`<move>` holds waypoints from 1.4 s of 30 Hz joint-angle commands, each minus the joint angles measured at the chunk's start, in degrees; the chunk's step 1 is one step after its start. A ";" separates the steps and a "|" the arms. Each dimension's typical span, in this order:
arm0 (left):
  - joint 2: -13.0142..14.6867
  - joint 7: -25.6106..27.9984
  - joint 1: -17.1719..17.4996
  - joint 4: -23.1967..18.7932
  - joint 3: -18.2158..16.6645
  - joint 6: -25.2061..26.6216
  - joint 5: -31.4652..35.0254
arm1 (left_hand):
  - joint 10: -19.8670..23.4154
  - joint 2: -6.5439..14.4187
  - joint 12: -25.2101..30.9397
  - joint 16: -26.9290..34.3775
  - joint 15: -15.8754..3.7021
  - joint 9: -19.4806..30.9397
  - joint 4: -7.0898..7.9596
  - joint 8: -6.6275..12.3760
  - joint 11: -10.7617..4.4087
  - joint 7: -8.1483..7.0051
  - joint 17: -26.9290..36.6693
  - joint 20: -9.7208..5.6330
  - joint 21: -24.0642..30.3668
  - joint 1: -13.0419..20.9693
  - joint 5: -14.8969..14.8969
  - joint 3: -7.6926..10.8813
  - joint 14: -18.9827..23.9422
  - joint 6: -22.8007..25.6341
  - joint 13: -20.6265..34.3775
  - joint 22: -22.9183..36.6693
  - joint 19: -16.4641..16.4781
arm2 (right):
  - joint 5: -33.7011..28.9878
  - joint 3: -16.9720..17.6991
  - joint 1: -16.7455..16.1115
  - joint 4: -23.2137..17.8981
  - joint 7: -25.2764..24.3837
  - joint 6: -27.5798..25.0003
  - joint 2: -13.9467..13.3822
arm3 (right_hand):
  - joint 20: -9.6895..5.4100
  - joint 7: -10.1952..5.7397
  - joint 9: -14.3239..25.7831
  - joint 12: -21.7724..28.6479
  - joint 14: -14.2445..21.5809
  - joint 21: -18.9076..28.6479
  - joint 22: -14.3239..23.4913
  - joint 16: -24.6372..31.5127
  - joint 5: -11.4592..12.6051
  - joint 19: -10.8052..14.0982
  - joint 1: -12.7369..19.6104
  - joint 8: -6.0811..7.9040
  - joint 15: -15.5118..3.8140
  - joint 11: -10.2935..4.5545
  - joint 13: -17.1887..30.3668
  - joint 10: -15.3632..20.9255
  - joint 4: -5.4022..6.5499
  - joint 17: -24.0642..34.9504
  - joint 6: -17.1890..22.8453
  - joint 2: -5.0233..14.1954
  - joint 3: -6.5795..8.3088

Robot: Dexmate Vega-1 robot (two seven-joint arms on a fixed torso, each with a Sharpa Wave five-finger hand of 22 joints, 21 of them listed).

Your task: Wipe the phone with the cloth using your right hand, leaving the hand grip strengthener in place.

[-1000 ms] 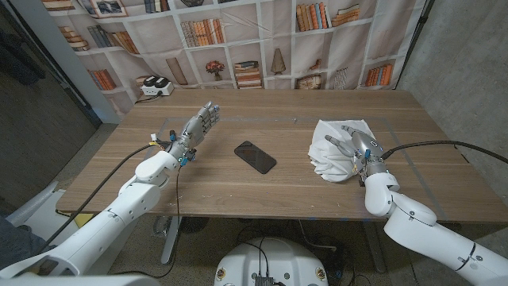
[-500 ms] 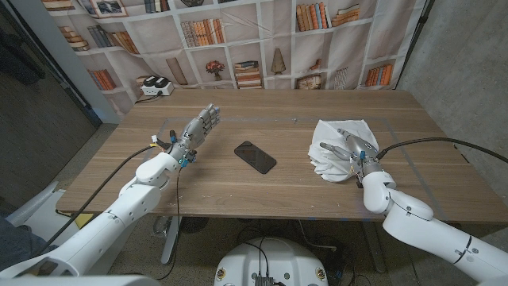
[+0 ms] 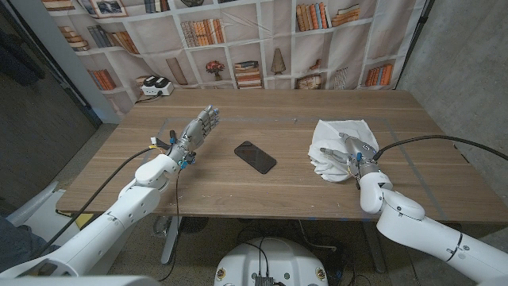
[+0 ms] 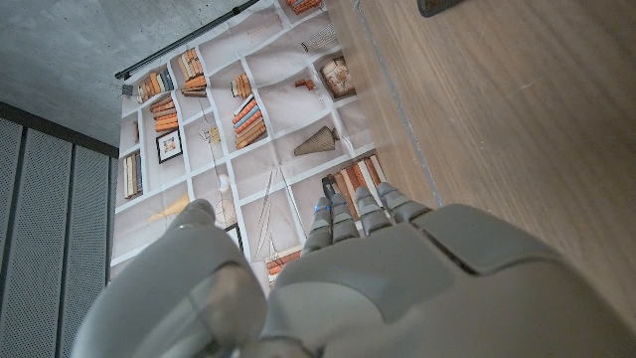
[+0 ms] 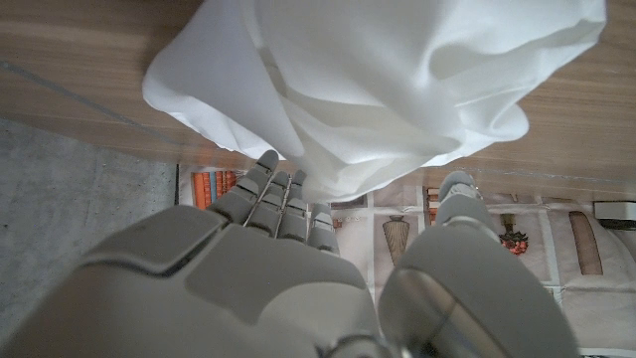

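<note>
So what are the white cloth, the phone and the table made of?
The cloth looks like soft matte white fabric, perhaps cotton: it lies in loose crumpled folds, seen close in the right wrist view. The phone shows a dark, smooth face, probably glass; its body cannot be judged. The table looks like wood or wood-look laminate, matte brown with straight grain lines.

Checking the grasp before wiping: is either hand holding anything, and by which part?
Left hand holds nothing. Right hand is on the cloth; a firm grip cannot be told.

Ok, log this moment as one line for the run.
stage: reaching for cloth | right hand: over cloth, grip unclear | left hand: open, idle | phone: mid-table, unwiped
</note>
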 commanded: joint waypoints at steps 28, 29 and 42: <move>0.48 -1.00 -0.15 0.23 0.11 0.41 -0.24 | 1.01 0.09 0.09 0.18 0.25 0.14 0.02 -0.21 -0.26 -0.17 0.29 0.46 0.07 0.20 -0.38 -0.55 1.36 0.88 0.18 0.21 0.40 | -0.33 -7.05 5.45 4.21 0.43 -5.97 2.64 | -2.86 1.38 -0.06 2.66 14.48 -1.06 0.12 1.39 4.37 18.46 19.70 1.87 -3.58 -1.19 -0.38 11.43 -0.28 -0.11 8.66 0.09 2.70; 0.47 -0.94 -0.02 0.16 0.04 0.27 -0.28 | 1.05 0.10 0.10 0.20 0.25 0.15 0.02 -0.20 -0.25 -0.16 0.29 0.47 0.07 0.21 -0.39 -0.56 1.42 0.92 0.18 0.21 0.41 | -0.47 -7.25 5.62 4.36 0.43 -6.26 2.78 | -3.39 1.07 -0.06 2.70 15.06 -1.09 0.15 1.44 4.43 18.96 20.56 1.86 -4.09 -1.52 -0.37 11.86 -0.29 -0.08 9.00 0.40 2.91; 1.43 0.10 2.00 -1.83 -1.24 -0.61 -0.55 | 1.61 0.22 0.21 0.16 0.31 0.15 0.01 -0.09 -0.19 -0.13 0.29 0.41 0.07 0.35 -0.52 -0.69 1.60 1.53 0.19 0.21 0.49 | -4.95 -11.44 8.60 6.71 -0.96 -8.79 4.89 | -10.60 -7.84 0.17 6.32 41.44 5.73 2.34 5.36 -0.76 39.17 36.37 4.50 -15.06 -8.39 0.00 33.09 -0.14 1.27 29.75 7.95 5.03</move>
